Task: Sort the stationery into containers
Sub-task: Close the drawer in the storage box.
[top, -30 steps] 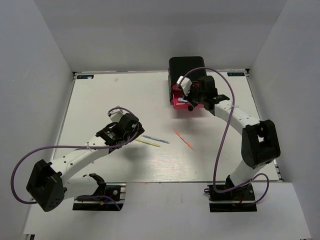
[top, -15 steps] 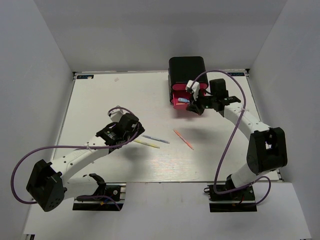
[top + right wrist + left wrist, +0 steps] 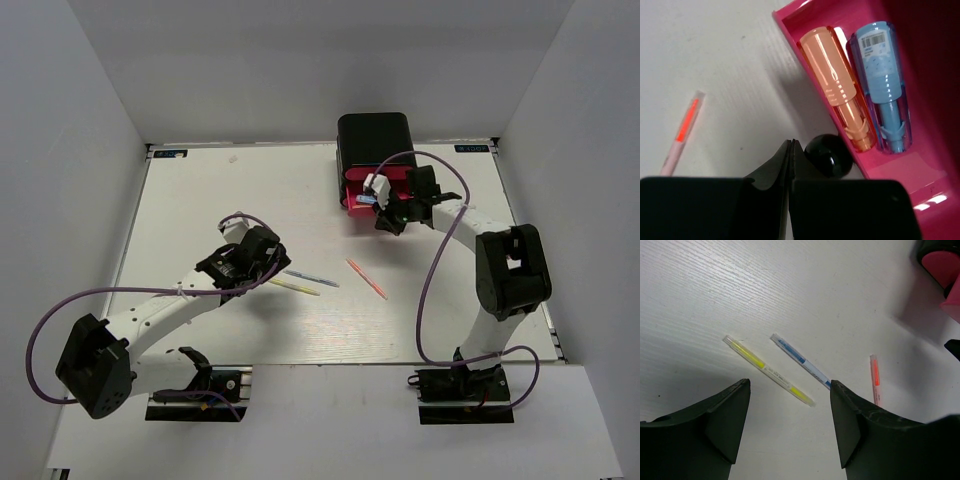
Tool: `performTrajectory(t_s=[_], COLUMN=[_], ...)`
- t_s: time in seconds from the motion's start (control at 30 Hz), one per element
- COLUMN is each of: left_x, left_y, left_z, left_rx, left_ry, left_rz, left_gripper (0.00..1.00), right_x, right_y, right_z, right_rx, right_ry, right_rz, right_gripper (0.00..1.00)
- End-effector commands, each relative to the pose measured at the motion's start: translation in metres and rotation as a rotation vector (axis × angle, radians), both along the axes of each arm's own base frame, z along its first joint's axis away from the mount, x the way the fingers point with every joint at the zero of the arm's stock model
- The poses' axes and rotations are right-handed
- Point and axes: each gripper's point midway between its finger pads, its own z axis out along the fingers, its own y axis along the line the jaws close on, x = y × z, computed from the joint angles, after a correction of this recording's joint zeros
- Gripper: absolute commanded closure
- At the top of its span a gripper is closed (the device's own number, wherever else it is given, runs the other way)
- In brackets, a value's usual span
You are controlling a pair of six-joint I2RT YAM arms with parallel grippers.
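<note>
The glossy black cabinet [image 3: 375, 135] stands at the back of the table. Its lowest pink drawer [image 3: 360, 203] is pulled out. In the right wrist view the drawer [image 3: 790, 27] holds an orange marker [image 3: 837, 90] and a blue marker [image 3: 885, 85]. My right gripper [image 3: 388, 217] [image 3: 792, 145] is shut and empty, its tips just left of the drawer's black knob [image 3: 827, 156]. My left gripper [image 3: 270, 265] [image 3: 788, 385] is open and empty, low over the table near a yellow pen [image 3: 767, 371] [image 3: 295, 287], a blue pen [image 3: 800, 360] [image 3: 310, 277] and an orange pen [image 3: 874, 377] [image 3: 367, 278].
The orange pen also shows in the right wrist view [image 3: 684, 127], lying on the table left of the drawer. White walls enclose the table on three sides. The arm bases sit at the near edge.
My right gripper has left the space over the open drawer, swung right, then come back to the drawer's front beside the knob. The left arm has hardly moved.
</note>
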Motion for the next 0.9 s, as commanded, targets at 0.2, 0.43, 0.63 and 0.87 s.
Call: performTrajectory(t_s=[0.2,0.43,0.63,0.87], left_x=[0.002,0.005,0.007,0.007], left_y=[0.0,-0.003,-0.004,-0.004], left_z=[0.005,0.005,0.006,0.006], left_rx=[-0.005,0.005,0.005,0.005], left_ry=[-0.015,-0.012,-0.012,-0.012], left_rz=[-0.005,-0.011,-0.011,-0.011], left_gripper=[0.25,0.25,0.25,0.25], right_x=[0.061,0.081,0.091,0.102], right_y=[0.0,0.004,0.011,0.017], right_z=[0.038,0.054,0.051,0.047], right_rx=[-0.014,-0.006,-0.027,-0.056], right_ry=[-0.275,-0.403,-0.448,-0.49], right_rz=[-0.094,-0.106,-0.087,-0.087], right_gripper=[1.0,1.0,1.0,1.0])
